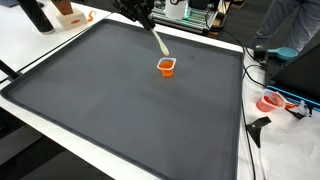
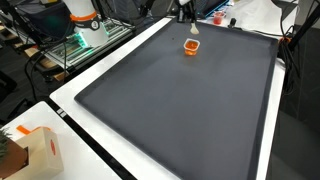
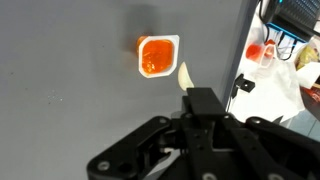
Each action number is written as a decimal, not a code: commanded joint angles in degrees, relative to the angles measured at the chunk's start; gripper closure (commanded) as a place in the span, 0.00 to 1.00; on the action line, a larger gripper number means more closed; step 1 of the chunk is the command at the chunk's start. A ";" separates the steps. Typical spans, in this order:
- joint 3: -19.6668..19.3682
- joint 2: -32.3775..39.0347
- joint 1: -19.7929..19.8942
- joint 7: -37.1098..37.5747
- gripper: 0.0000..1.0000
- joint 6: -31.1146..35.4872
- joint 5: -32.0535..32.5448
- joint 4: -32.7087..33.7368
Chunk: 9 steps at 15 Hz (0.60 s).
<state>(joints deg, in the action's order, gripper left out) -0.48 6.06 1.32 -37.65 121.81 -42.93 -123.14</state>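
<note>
- The cup [image 1: 166,67] [image 2: 190,47] [image 3: 157,56] was small and orange, with a thin white rim.
- From above, in the wrist view, it was square with rounded corners. Its inside was a glossy, uneven orange filling.
- It looked like thin moulded plastic, with smooth walls narrowing a little toward the base.
- It stood upright on the mat [image 1: 120,110] [image 2: 190,110] [image 3: 70,100], toward one end of it and away from the edges.
- The mat was a large, flat, dark grey rectangle with a dull, faintly grainy face and a raised darker border.
- It covered most of the white surface [image 1: 25,45], which was smooth and showed as a pale band around it.
- The tool [image 1: 148,22] [image 2: 186,12] [image 3: 200,100] was black, with blocky, hard-edged fingers; it was narrow, clamped on a stick [image 1: 158,42] [image 2: 193,30] [image 3: 185,77].
- The stick was pale cream, flat and slim, like bare wood, with a rounded tip.
- It slanted down from the fingers, and its tip hung just beside the cup's rim; whether it touched could not be told.
</note>
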 commanded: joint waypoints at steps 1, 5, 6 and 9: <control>2.00 -3.91 -2.91 11.18 0.97 5.76 9.72 -2.22; 4.58 -5.24 -5.64 23.54 0.97 10.02 22.93 -2.42; 5.07 -5.38 -6.19 26.25 0.97 10.72 26.04 -2.49; 6.32 -5.40 -7.59 33.44 0.97 10.97 34.75 -2.47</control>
<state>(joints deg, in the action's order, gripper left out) 4.99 2.13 -5.16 -10.45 131.46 -15.27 -123.58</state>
